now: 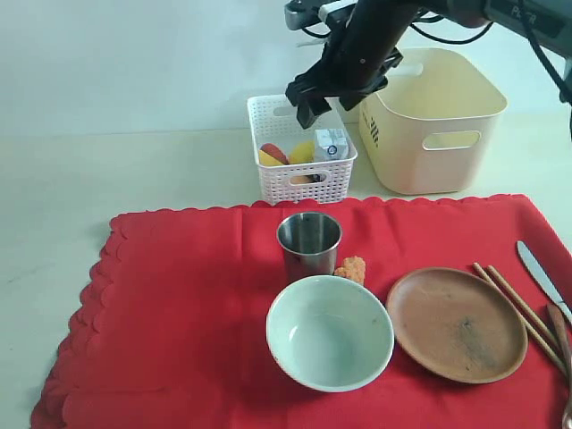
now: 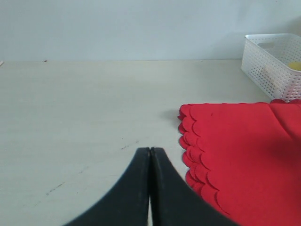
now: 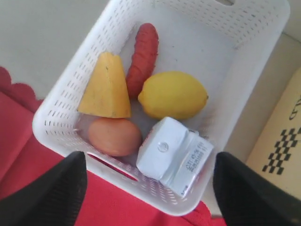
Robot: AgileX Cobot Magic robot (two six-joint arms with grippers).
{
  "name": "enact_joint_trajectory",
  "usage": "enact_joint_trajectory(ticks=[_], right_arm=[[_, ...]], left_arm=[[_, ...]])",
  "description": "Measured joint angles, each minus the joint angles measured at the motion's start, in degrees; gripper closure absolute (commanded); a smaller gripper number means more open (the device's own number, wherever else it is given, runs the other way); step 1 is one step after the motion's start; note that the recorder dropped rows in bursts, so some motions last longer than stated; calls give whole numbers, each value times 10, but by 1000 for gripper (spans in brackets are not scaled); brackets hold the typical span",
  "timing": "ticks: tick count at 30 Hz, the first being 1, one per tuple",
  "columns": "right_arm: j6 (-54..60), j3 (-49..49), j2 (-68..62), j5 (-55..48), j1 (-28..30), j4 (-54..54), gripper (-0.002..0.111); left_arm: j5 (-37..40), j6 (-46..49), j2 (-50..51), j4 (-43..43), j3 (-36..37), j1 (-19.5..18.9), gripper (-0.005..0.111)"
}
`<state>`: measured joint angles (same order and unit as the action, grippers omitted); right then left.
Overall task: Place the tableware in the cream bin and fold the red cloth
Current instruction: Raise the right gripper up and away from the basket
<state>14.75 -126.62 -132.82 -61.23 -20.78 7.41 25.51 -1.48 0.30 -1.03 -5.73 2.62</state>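
Nearest the lens, the pale greenish-white bowl (image 1: 330, 332) is seen upright and empty by the near edge of the red cloth (image 1: 179, 304), which is spread flat on the counter (image 1: 134, 170). Just behind the bowl the steel cup (image 1: 309, 243) is stood, with a small fried morsel (image 1: 351, 268) beside it. Toward the cloth's right edge the terracotta plate (image 1: 458, 323), the chopsticks (image 1: 518, 308), the knife (image 1: 541, 273) and the spoon (image 1: 561, 331) are laid side by side. Beyond the cloth's far edge the white lattice basket (image 1: 299, 179) is placed, and the cream bin (image 1: 438, 134) just to its right; no tableware can be made out in the bin, though its floor is hidden.

The right gripper (image 1: 329, 100) is held above the basket with its jaws spread wide and nothing between them; a carton (image 3: 174, 153), a lemon (image 3: 173, 94), an egg (image 3: 114, 136), a sausage (image 3: 143, 54) and a yellow wedge (image 3: 106, 87) are seen below it. The left gripper (image 2: 150, 150) is pressed together and empty, well above the bare counter beside the cloth's scalloped left edge.

Food sorting is judged to be the step in hand, with the tableware untouched. Next, the open gripper would need to be brought back over the cloth, either to the morsel or to a first piece such as the cup, gripped at its rim. Folding must be left until the cloth is cleared.
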Motion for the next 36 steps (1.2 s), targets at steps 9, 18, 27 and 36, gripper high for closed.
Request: enact_joint_trajectory(ticks=[9,18,27,36], right_arm=[[-38,0,27,-30,0,-14,42],[-43,89,95,11,0,-15,42],[-48,243,187,116,0,-22,42],[-69,400,311,244,0,-22,42]], left_arm=[[0,0,0,0,0,0,107],[0,0,0,0,0,0,107],[0,0,0,0,0,0,107],[0,0,0,0,0,0,107]])
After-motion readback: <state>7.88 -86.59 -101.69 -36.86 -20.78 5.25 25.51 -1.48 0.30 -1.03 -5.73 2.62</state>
